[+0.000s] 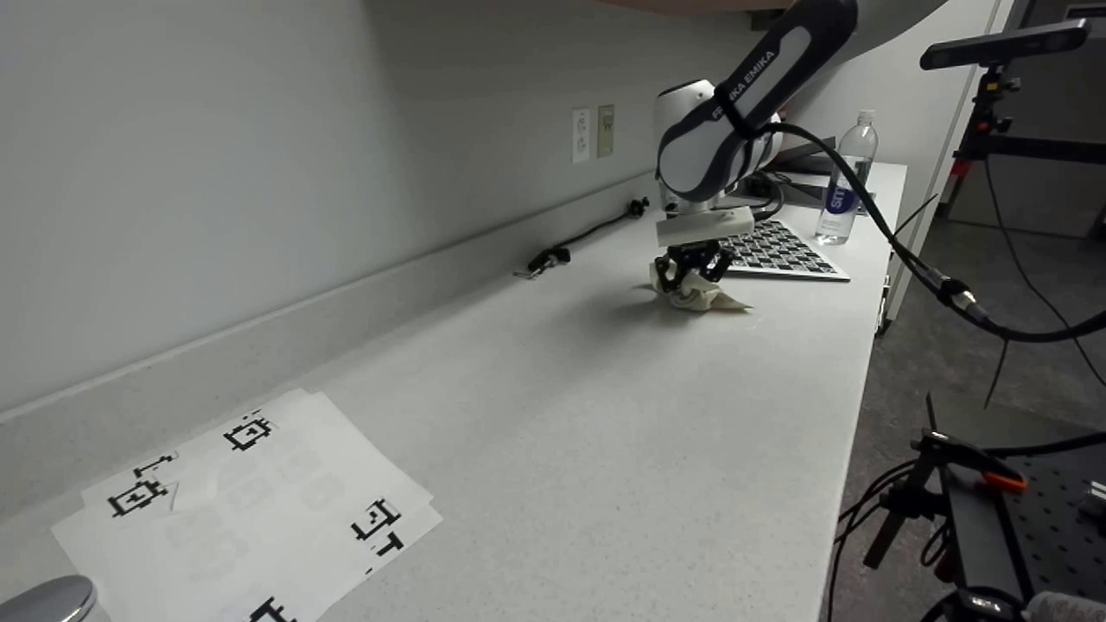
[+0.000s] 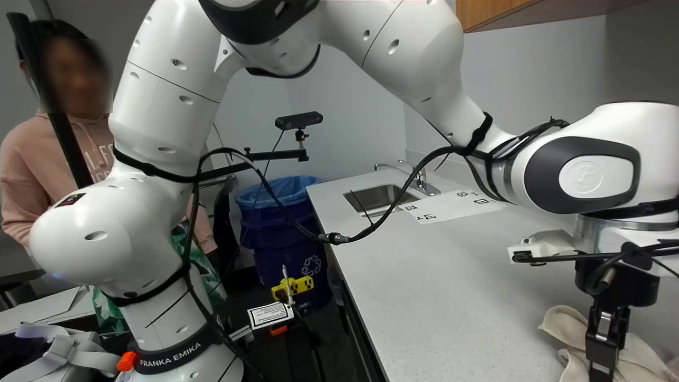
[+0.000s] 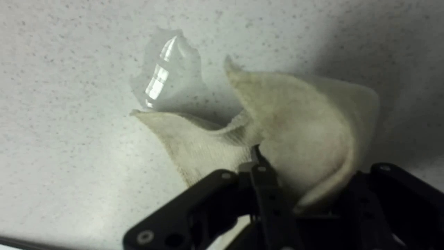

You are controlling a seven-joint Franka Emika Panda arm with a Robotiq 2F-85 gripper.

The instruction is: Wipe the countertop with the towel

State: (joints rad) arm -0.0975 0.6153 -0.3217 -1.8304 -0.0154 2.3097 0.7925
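The cream-beige towel [image 1: 698, 300] lies bunched on the off-white countertop [image 1: 596, 449], towards the far end in that exterior view. My gripper [image 1: 690, 273] points down at it, shut on its folds. In an exterior view the towel [image 2: 565, 324] spreads on both sides of the black fingers [image 2: 602, 345], whose tips reach the bottom edge. From the wrist, the towel [image 3: 305, 132] rises in a large fold to the right, while a flatter corner extends left. One finger shows against the cloth; the fold and shadow partly hide the other. A clear puddle [image 3: 173, 76] lies just beyond the towel's edge.
Behind the gripper are a checkered board [image 1: 782, 252] and a water bottle [image 1: 845, 190]. A black cable [image 1: 553, 257] lies along the backsplash. Marker sheets [image 1: 259, 501] cover the near end, by the sink [image 2: 379, 199] and faucet [image 2: 420, 178]. A person [image 2: 63, 132] stands behind the arm.
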